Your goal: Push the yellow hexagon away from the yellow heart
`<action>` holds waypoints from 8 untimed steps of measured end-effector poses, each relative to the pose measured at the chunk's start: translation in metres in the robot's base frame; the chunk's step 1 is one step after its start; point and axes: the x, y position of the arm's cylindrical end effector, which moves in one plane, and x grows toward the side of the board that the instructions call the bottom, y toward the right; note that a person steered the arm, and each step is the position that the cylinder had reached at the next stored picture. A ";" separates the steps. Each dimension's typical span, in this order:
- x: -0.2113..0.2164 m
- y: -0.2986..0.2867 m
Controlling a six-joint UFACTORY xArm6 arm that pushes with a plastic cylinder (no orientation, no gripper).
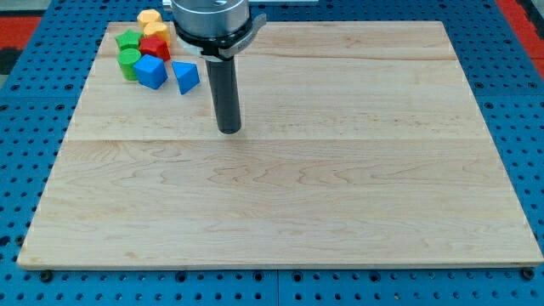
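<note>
The pale wooden board (280, 195) lies bare across most of its surface. My tip (229, 130), a dark rod end with no claw to spread or pinch, stands left of centre. At its 10 o'clock, against the board's top-left corner, cluster a blue cube (151, 71), blue triangle (186, 76), red block (155, 48), green blocks (128, 51), yellow heart (155, 31) and yellow hexagon (149, 17), the hexagon touching the heart at the far edge.

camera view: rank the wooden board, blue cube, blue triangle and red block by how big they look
1. board, by far the largest
2. blue cube
3. blue triangle, only a little smaller than the cube
4. red block, though other blocks hide part of it, so its rank is unsure
</note>
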 end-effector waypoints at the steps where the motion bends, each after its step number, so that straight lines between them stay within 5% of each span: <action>1: 0.022 -0.032; 3: -0.006 -0.245; 7: -0.215 -0.230; 8: -0.201 -0.197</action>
